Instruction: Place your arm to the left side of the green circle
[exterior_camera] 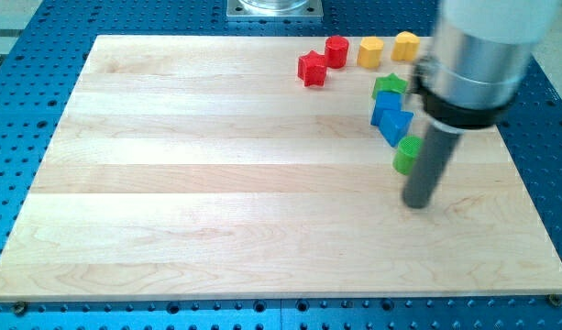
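Observation:
The green circle (406, 154) is a small green cylinder at the view's right of the wooden board (216, 183), partly hidden behind my rod. My tip (418, 203) rests on the board just below and slightly right of the green circle, close to it. Above the circle lie two blue blocks (391, 116) touching each other, and a green star (389, 86) above them.
A red star (312, 69) and a red cylinder (336, 50) sit near the view's top. Two yellow blocks (370, 51) (405, 45) lie to their right. A blue perforated table (537, 101) surrounds the board. A metal base (275, 8) stands at the top edge.

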`<action>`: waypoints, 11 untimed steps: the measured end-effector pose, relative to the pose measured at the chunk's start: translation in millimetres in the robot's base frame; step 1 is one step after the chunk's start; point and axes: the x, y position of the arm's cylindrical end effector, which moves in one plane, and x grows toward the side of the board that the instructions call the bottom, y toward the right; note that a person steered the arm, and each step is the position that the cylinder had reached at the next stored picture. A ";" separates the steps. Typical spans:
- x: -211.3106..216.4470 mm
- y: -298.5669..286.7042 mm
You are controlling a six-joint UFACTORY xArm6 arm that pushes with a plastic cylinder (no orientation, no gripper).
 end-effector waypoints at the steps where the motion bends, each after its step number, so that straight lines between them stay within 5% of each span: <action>1: -28.6 -6.9; 4: 5.7 16.5; 5: 13.5 -91.6; 6: 13.9 -94.5; 7: -26.4 -114.9; 11: -74.6 -157.1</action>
